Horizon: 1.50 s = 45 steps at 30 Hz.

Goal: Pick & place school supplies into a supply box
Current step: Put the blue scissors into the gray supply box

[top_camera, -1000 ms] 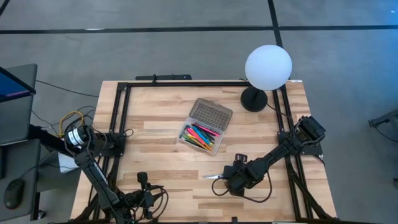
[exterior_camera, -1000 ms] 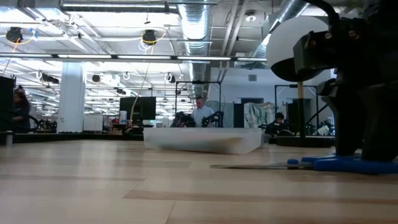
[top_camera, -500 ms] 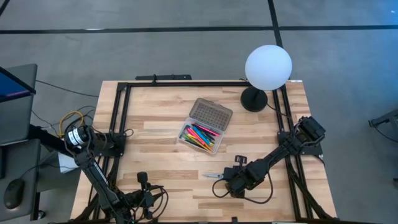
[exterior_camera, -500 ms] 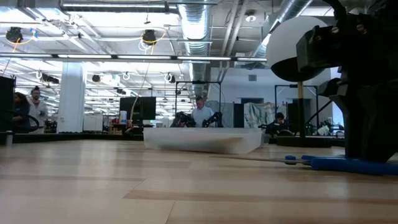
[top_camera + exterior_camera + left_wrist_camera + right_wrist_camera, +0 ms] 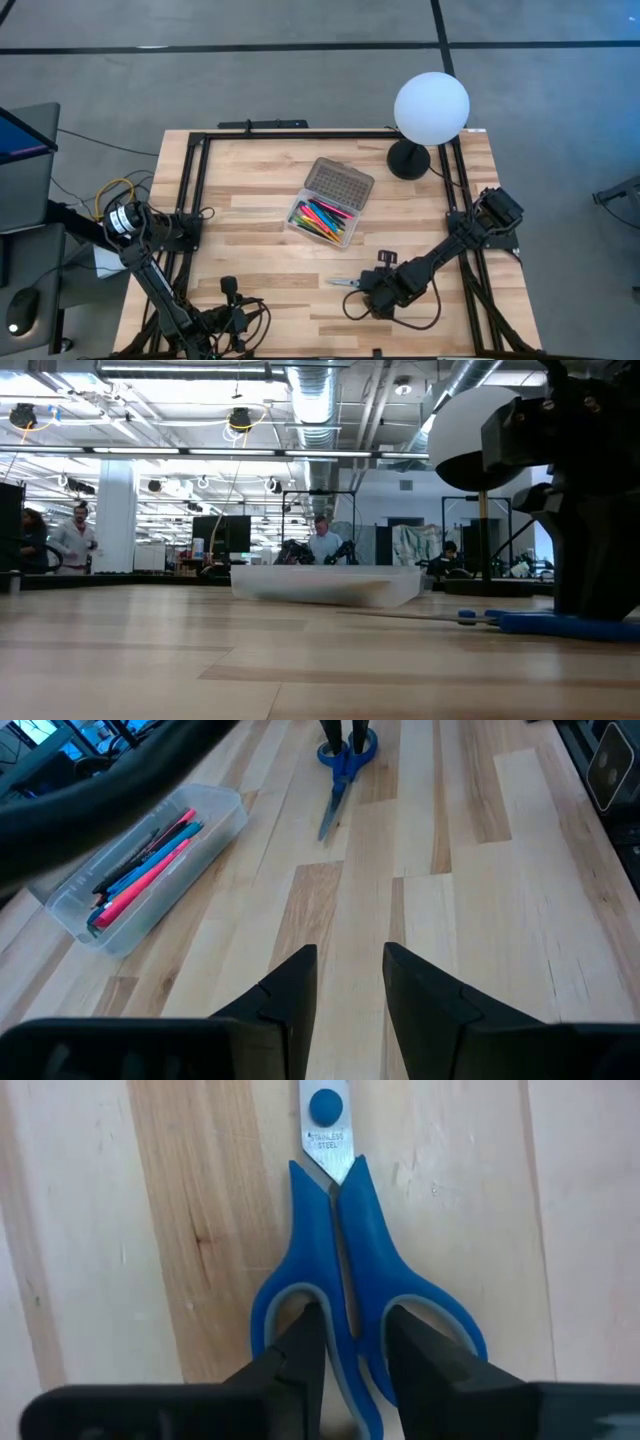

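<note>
A: Count of items on the tabletop (image 5: 250,215)?

B: One pair of scissors (image 5: 346,284), blue handles, lying flat near the front edge, right of centre. One supply box (image 5: 322,222), clear, lid (image 5: 338,184) hinged open toward the back edge, sitting about mid-table. One white globe lamp (image 5: 430,108) at the back right corner.

A: Pens and pencils?

B: All in the supply box (image 5: 140,870); pink, blue and dark ones are visible in the left wrist view, with green and yellow showing from above. Exact count cannot be read, they overlap. None loose on the wood.

A: Right gripper (image 5: 348,1342)?

B: Down at the scissors (image 5: 352,1295). One finger tip sits inside one handle loop, the other tip inside the second loop; the two inner loop walls lie between the fingers. Jaws narrowly parted, closed around those handle walls. In the low view the blue handles (image 5: 545,623) rest on the wood under the gripper.

A: Left gripper (image 5: 346,982)?

B: At the front edge, left of centre, above bare wood, pointed toward the scissors (image 5: 342,765). Jaws parted, holding nothing.

A: Scissor blades?

B: Closed, tip pointing toward the left edge.
</note>
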{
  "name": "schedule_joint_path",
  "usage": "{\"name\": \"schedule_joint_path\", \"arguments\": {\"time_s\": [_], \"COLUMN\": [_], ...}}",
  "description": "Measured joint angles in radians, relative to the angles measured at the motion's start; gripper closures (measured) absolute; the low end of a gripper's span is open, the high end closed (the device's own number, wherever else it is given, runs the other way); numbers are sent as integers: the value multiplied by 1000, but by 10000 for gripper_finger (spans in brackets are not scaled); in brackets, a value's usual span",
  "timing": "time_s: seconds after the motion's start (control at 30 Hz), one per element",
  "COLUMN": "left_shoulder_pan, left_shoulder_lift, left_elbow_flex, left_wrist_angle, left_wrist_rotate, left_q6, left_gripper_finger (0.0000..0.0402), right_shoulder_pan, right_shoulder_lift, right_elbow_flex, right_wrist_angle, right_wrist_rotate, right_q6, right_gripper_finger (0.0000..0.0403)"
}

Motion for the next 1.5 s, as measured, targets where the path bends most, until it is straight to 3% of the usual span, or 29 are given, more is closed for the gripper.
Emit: {"name": "schedule_joint_path", "arguments": {"time_s": [0.23,0.53,1.0,1.37,1.5], "left_shoulder_pan": [0,0,0,0,0], "left_shoulder_lift": [0,0,0,0,0], "left_elbow_flex": [0,0,0,0,0], "left_wrist_angle": [0,0,0,0,0], "left_wrist_rotate": [0,0,0,0,0], "left_q6": [0,0,0,1,2], "left_gripper_finger": [290,290,290,290,290], "right_shoulder_pan": [14,28,-17,-212,-309], "right_shoulder_lift": [1,3,1,0,0], "right_elbow_flex": [-1,-3,86,199,207], "right_wrist_angle": [3,8,34,30,29], "right_wrist_rotate": [43,211,262,285,232], "right_q6": [-25,-44,-77,-78,-77], "right_gripper_finger": [331,331,331,331,331]}}
